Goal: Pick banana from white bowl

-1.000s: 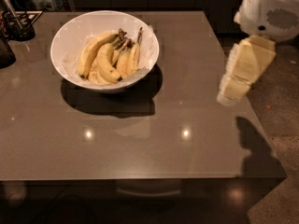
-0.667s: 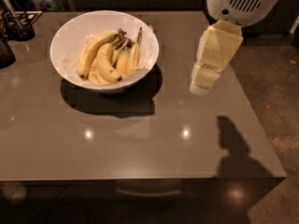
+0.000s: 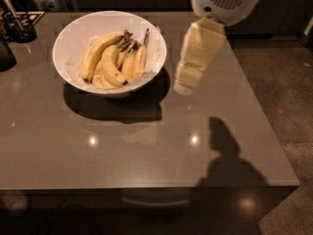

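A large white bowl (image 3: 73,38) stands on the grey table at the back left. It holds a bunch of yellow bananas (image 3: 111,58) with dark stem ends pointing to the back right. My gripper (image 3: 185,84) hangs from the white arm at the top right. It is above the table, just right of the bowl's rim and apart from it. It holds nothing that I can see.
The glossy grey table (image 3: 146,146) has its front edge near the bottom and its right edge by the floor. A dark holder with utensils (image 3: 17,26) and a dark object (image 3: 5,55) stand at the far left.
My gripper and arm have moved left across the table, from near the right edge to just beside the bowl. The bowl and bananas have not moved.
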You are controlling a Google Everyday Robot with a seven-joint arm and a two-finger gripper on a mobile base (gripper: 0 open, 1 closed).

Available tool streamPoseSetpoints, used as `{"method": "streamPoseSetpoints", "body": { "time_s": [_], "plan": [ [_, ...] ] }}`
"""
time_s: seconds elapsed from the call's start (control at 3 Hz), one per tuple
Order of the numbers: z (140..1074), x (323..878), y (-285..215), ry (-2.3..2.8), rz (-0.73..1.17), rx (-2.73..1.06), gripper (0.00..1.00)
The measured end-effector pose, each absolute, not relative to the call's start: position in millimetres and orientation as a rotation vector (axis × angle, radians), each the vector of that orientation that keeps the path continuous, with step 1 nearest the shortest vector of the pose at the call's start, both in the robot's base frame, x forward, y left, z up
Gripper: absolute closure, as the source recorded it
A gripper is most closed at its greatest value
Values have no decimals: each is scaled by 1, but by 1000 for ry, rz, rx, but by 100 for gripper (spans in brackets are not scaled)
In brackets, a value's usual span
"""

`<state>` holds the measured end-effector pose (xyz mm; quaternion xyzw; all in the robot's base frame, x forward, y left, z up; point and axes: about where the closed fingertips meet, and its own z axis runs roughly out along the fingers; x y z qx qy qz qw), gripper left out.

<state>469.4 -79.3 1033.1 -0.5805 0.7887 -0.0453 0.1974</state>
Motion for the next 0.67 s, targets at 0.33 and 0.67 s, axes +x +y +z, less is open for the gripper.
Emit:
{"method": "streamPoseSetpoints", "body": {
  "time_s": [0.33,0.67],
  "plan": [
    [1031,486,-48,2191,-126,-1635,0],
    [1020,502,-19,2164,-120,-1722,0]
  ]
}}
